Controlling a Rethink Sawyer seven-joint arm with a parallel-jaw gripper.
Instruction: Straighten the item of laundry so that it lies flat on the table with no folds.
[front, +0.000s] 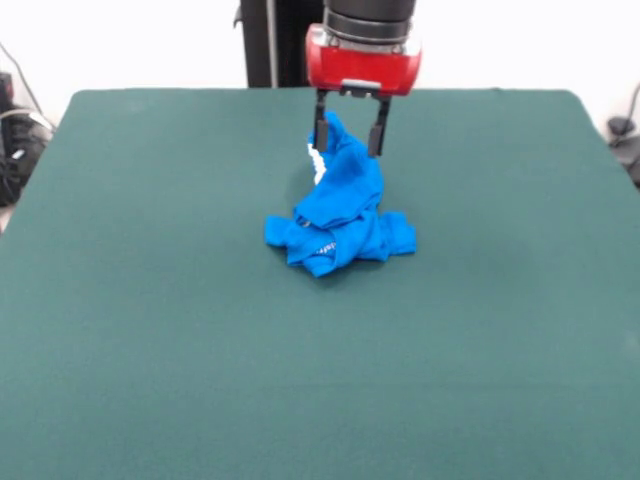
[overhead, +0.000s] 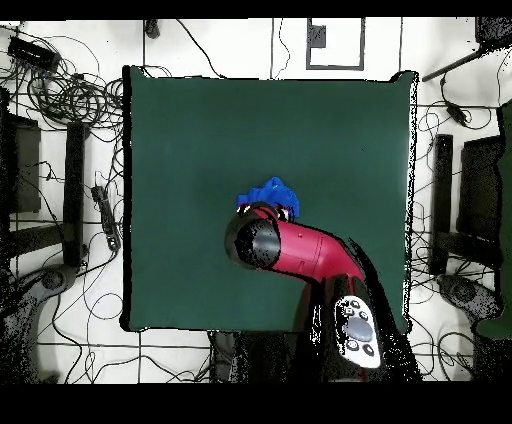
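Observation:
The item of laundry (front: 345, 215), a bright blue T-shirt, lies crumpled in a heap near the middle of the dark green table (front: 150, 300). One part of it rises in a peak between my fingers, against the one on the left in the front view. My gripper (front: 348, 150) hangs straight over the heap with its two black fingers set apart on either side of the peak. A little white print shows at the peak's left side. In the overhead view the shirt (overhead: 268, 195) pokes out from under the red arm (overhead: 300, 250), which hides the gripper, on the table (overhead: 180, 130).
The black pedestal (front: 270, 45) stands behind the table's far edge. Cables and black stands (overhead: 75, 190) lie on the floor around the table. The green top stretches far beyond the shirt on all sides.

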